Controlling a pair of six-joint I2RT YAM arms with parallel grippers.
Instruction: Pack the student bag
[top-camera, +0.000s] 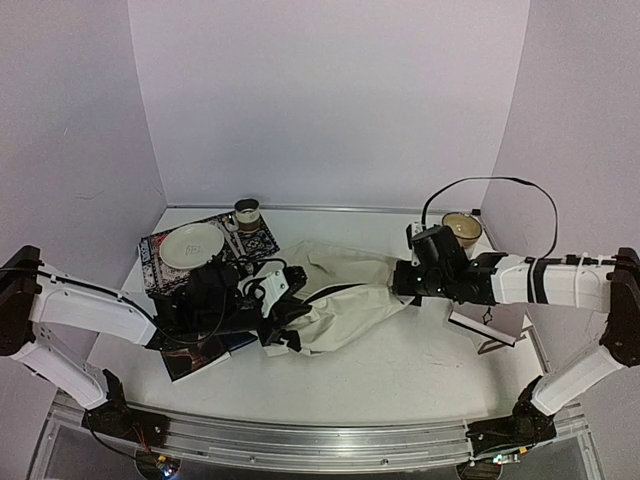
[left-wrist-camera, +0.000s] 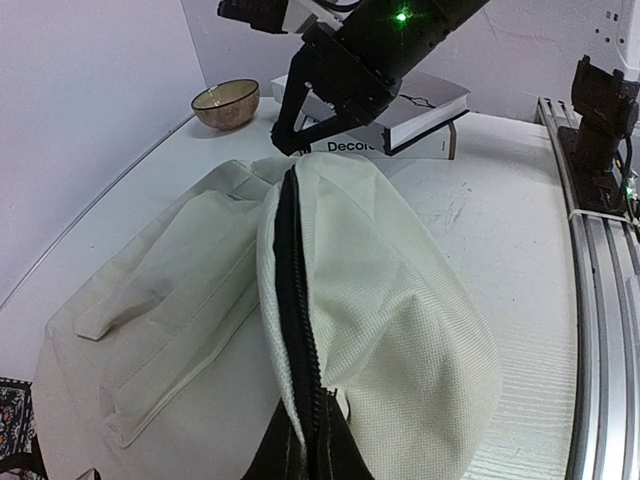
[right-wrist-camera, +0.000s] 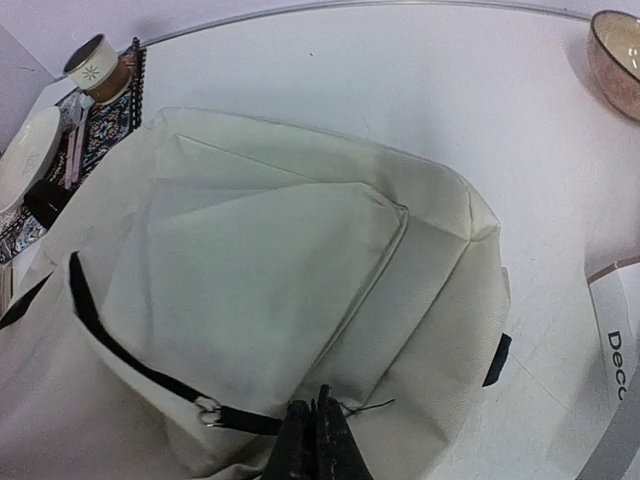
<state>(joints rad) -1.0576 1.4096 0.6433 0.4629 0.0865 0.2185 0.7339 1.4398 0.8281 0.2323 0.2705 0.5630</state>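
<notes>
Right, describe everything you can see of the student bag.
The student bag is a large cream woven-fabric backpack with a black zipper, black strap and metal ring, and a front pocket. It lies slumped on the white table, pulled between both arms: the left gripper and right gripper are each shut on its fabric.

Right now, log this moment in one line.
left end effector: shut on student bag | right end effector: shut on its opposite end | plate, cup, bowl: outside student bag
</notes>
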